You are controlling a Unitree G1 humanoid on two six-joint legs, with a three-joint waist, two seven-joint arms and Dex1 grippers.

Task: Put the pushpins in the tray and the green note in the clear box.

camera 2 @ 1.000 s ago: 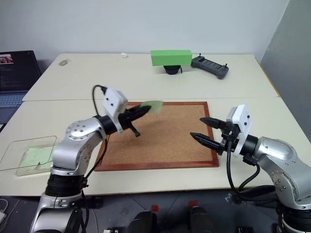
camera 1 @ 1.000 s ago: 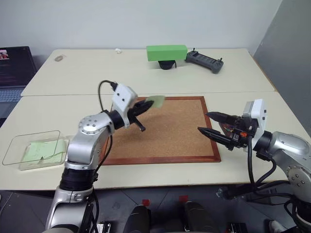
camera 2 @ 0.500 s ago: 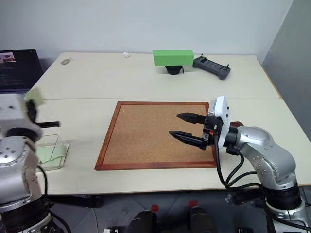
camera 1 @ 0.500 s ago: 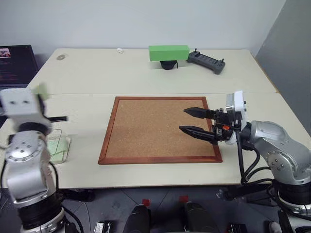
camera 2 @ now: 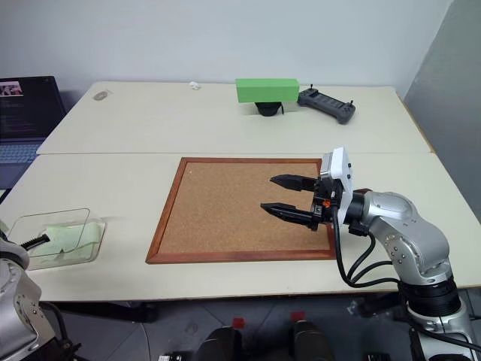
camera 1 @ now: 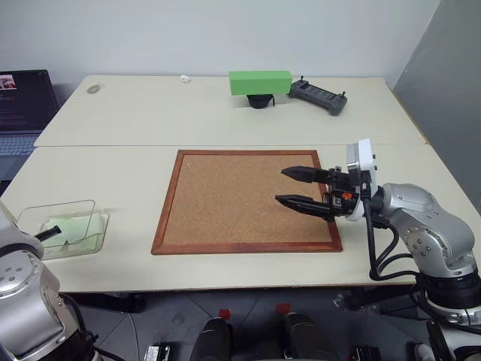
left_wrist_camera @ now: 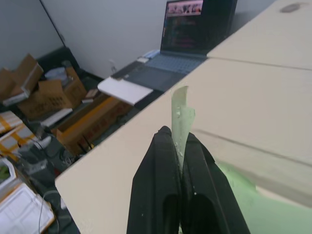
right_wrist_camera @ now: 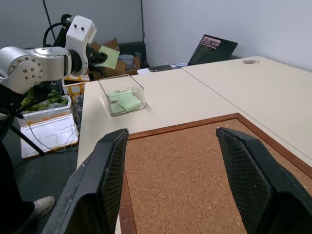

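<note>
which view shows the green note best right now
The left wrist view: the green note stands edge-on, pinched between the shut left gripper fingers. The right wrist view shows it flat-on but far off, held beyond the clear box. In the eye views I can't single it out.

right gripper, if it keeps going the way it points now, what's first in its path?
Probably nothing close. The right gripper, open, points level across the corkboard, above its surface, toward the clear box. Past the board's far frame, the box and the left gripper holding the green note lie roughly in line; depth unclear.
</note>
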